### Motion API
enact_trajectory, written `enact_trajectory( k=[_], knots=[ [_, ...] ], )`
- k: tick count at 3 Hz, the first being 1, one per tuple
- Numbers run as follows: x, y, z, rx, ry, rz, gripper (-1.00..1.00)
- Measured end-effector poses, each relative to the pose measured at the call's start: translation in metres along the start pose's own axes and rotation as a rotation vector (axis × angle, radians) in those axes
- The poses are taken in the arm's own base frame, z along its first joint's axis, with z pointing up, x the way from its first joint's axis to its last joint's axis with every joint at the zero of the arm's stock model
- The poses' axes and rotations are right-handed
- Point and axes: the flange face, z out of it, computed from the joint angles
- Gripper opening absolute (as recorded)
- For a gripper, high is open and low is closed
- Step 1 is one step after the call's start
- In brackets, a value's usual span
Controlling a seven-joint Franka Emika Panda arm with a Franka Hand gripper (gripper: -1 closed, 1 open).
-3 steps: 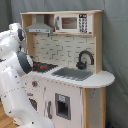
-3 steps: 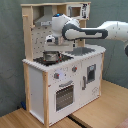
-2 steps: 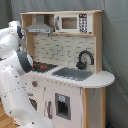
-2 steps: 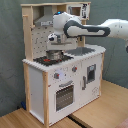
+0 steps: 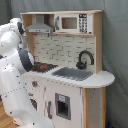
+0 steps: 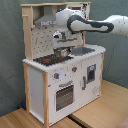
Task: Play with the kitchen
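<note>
The kitchen [image 5: 75,95] [image 6: 60,85] is a tall white toy unit with a light wood frame, seen in both exterior views. It has a black stovetop [image 6: 50,59], a grey sink [image 5: 72,74], a black faucet [image 5: 85,58], a hood [image 5: 40,26], a microwave [image 5: 75,22], an oven door [image 6: 64,96] and knobs [image 6: 56,76]. In the second exterior view my gripper [image 6: 61,49] points down just above the counter, between the stovetop and the sink. In the first exterior view my own white arm [image 5: 15,60] hides the gripper.
The arm reaches in from the second exterior view's right, passing in front of the upper shelf. A grey curtain [image 6: 10,50] hangs behind the kitchen. The unit stands on a wooden floor [image 6: 105,110]. The arm's base fills the first exterior view's left.
In the second exterior view the gripper has moved right and slightly up, from over the stovetop toward the sink. The kitchen itself has not changed.
</note>
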Motion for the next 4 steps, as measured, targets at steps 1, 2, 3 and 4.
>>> enact_trajectory(
  k=[1, 2, 3, 4],
  knots=[
    [-0.023, 0.0, 0.002, 0.037, -0.057, 0.067, -1.0],
    [-0.044, -0.003, 0.001, 0.05, -0.089, 0.105, -1.0],
    [-0.058, -0.006, 0.005, 0.059, -0.111, 0.127, -1.0],
    [-0.071, -0.012, 0.014, 0.068, -0.135, 0.147, -1.0]
  ],
)
